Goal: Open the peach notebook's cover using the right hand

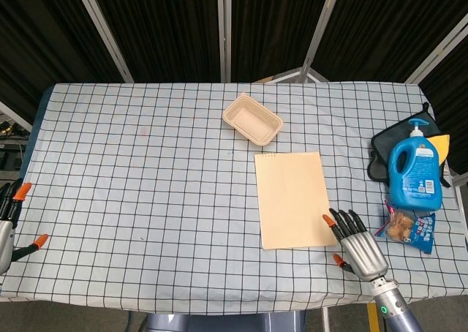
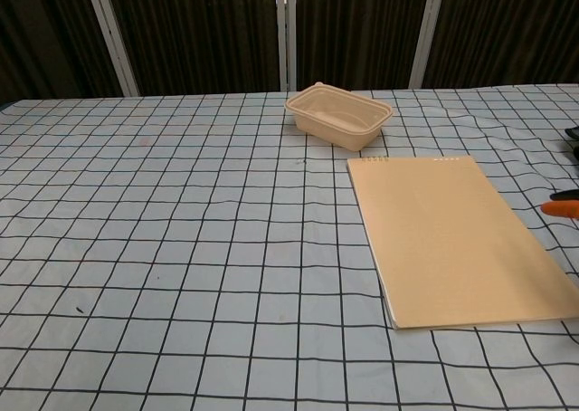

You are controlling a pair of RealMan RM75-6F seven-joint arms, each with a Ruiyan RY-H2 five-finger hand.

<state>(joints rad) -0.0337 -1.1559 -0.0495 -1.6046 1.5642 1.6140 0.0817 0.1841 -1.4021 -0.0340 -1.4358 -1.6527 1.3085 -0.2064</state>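
Note:
The peach notebook [image 1: 292, 199] lies flat and closed on the checkered table, right of centre; in the chest view the notebook [image 2: 452, 239] shows its binding holes along the far edge. My right hand [image 1: 357, 246] is open above the table just right of the notebook's near right corner, fingers spread and pointing away, one orange-tipped finger close to the cover's edge. Only an orange fingertip [image 2: 563, 207] of that hand shows at the right border of the chest view. My left hand [image 1: 11, 222] sits at the table's left edge, fingers apart, holding nothing.
A beige food container [image 1: 252, 118] stands behind the notebook. At the right edge are a blue detergent bottle [image 1: 414, 172] on a black pad [image 1: 382, 151] and a snack packet [image 1: 409, 227]. The checkered cloth [image 1: 146, 193] covers the table.

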